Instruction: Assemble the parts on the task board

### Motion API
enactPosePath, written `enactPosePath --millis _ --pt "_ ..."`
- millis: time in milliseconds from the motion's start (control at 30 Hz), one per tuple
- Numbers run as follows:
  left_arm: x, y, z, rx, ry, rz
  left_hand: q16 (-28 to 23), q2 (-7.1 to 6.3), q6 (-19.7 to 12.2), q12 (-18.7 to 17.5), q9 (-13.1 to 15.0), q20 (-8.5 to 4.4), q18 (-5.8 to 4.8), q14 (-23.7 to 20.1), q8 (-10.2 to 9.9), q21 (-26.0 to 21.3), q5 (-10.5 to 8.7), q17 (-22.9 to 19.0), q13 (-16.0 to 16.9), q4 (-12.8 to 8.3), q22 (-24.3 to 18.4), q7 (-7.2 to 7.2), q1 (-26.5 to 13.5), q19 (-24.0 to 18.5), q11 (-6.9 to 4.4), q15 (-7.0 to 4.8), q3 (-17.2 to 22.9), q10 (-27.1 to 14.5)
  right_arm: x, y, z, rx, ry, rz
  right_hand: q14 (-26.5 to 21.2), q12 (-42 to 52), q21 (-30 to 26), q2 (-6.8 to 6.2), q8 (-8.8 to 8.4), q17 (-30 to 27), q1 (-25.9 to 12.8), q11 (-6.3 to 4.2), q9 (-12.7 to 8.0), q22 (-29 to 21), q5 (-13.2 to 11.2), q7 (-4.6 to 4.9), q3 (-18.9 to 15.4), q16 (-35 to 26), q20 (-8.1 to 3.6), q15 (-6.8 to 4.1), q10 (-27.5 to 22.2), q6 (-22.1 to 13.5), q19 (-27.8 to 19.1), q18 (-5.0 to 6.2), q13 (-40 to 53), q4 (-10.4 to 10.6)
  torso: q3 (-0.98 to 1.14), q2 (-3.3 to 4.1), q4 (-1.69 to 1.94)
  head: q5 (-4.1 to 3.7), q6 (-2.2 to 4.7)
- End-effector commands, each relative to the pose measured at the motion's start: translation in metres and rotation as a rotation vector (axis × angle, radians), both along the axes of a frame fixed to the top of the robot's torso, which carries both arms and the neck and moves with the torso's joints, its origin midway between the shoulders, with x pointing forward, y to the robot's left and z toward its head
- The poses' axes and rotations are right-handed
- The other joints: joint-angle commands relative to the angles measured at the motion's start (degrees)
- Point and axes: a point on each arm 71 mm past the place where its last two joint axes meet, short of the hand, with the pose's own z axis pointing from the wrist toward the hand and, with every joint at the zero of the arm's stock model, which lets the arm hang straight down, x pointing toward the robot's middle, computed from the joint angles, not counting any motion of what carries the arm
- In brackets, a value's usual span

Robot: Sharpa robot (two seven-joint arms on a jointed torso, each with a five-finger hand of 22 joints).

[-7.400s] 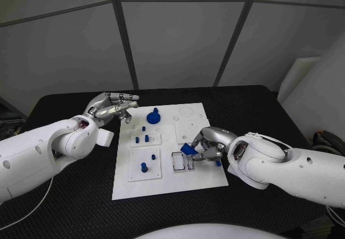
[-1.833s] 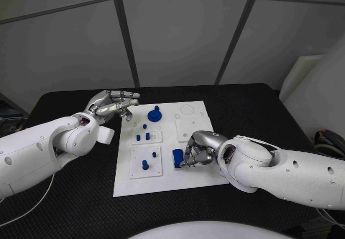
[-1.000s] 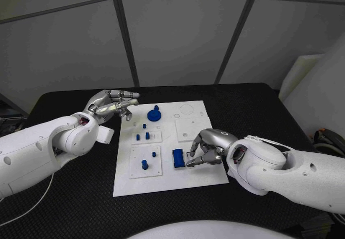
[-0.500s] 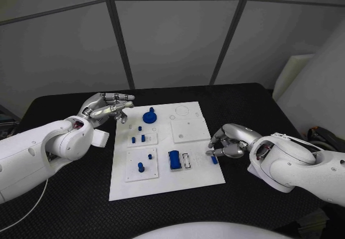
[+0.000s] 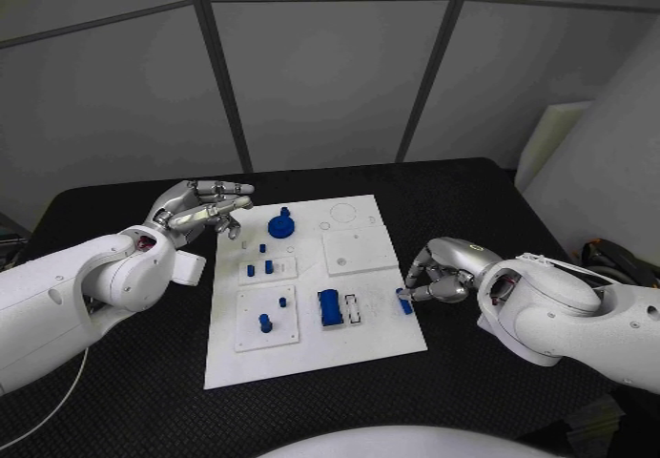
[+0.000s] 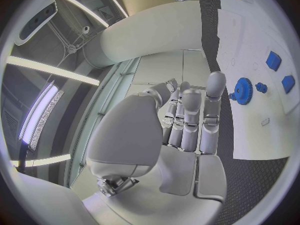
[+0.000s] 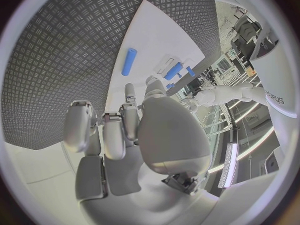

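Observation:
The white task board [image 5: 371, 329] lies in the middle of the table. A blue block [image 5: 330, 307] stands in a slot near the board's middle, beside an empty slot [image 5: 355, 308]. A small blue peg [image 5: 406, 305] lies loose at the board's right edge, also seen as the peg [image 7: 129, 61]. My right hand [image 5: 438, 275] hovers just beyond that peg with fingers loosely bent and holds nothing; in the right wrist view the hand [image 7: 137, 130] is clear of the peg. My left hand [image 5: 204, 204] hangs off the board's far left corner, holding nothing.
A blue gear [image 5: 280, 225] sits at the board's far left, also seen as the gear [image 6: 240, 91]. Small blue pegs [image 5: 265, 261] stand in one left-hand plate, and others [image 5: 270, 315] in the plate nearer me. A square white plate [image 5: 351, 253] lies at the far right.
My right hand has let go of the blue block, which now stands in its slot, and has moved right to the board's edge by the loose peg. The left hand has stayed put.

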Motion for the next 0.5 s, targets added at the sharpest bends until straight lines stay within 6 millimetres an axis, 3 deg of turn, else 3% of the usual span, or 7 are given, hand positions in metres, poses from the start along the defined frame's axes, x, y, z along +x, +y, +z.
enactPosePath --millis 33,367,500 --pt "0.0001 -0.0006 0.0012 -0.007 -0.004 -0.007 0.2 0.12 -0.4 0.4 -0.1 0.17 2.29 -0.3 -0.1 -0.3 -0.03 0.0 0.1 -0.4 -0.1 -0.01 -0.4 -0.1 0.01 0.05 0.0 -0.4 0.0012 -0.0006 -0.0033 -0.081 0.016 0.005 4.5 -0.4 -0.2 -0.31 0.14 7.1 -0.7 -0.22 0.2 3.8 0.5 0.08 -0.5 -0.3 -0.32 -0.36 -0.3 0.3 -0.2 0.44 -6.2 0.1 -0.06 -0.02 0.16 -0.22 -0.07" --pt "0.0001 -0.0001 0.0008 -0.007 -0.003 -0.007 0.2 0.12 -0.4 0.4 -0.1 0.17 2.29 -0.3 -0.1 -0.3 -0.03 0.0 0.1 -0.4 -0.1 -0.01 -0.4 -0.1 0.01 0.05 0.0 -0.4 0.0052 0.0051 -0.0098 -0.105 0.027 0.021 4.5 -0.5 -0.3 -0.45 0.10 7.2 -1.0 -0.19 0.3 3.7 0.7 0.12 -0.6 -0.3 -0.34 -0.36 -0.4 0.2 -0.2 0.45 -6.3 0.1 0.04 0.02 0.05 0.01 -0.20" --pt "-0.0001 -0.0004 0.0007 -0.008 -0.003 -0.008 0.2 0.12 -0.4 0.4 -0.1 0.17 2.29 -0.3 -0.1 -0.3 -0.03 0.0 0.1 -0.4 -0.1 -0.01 -0.4 -0.1 0.01 0.05 0.0 -0.4 0.0059 0.0087 -0.0132 -0.104 0.032 0.027 4.5 -0.5 -0.3 -0.46 0.08 7.2 -1.0 -0.18 0.3 3.7 0.7 0.13 -0.7 -0.3 -0.34 -0.36 -0.4 0.1 -0.2 0.45 -6.3 0.1 -0.08 -0.02 0.13 -0.11 -0.22"
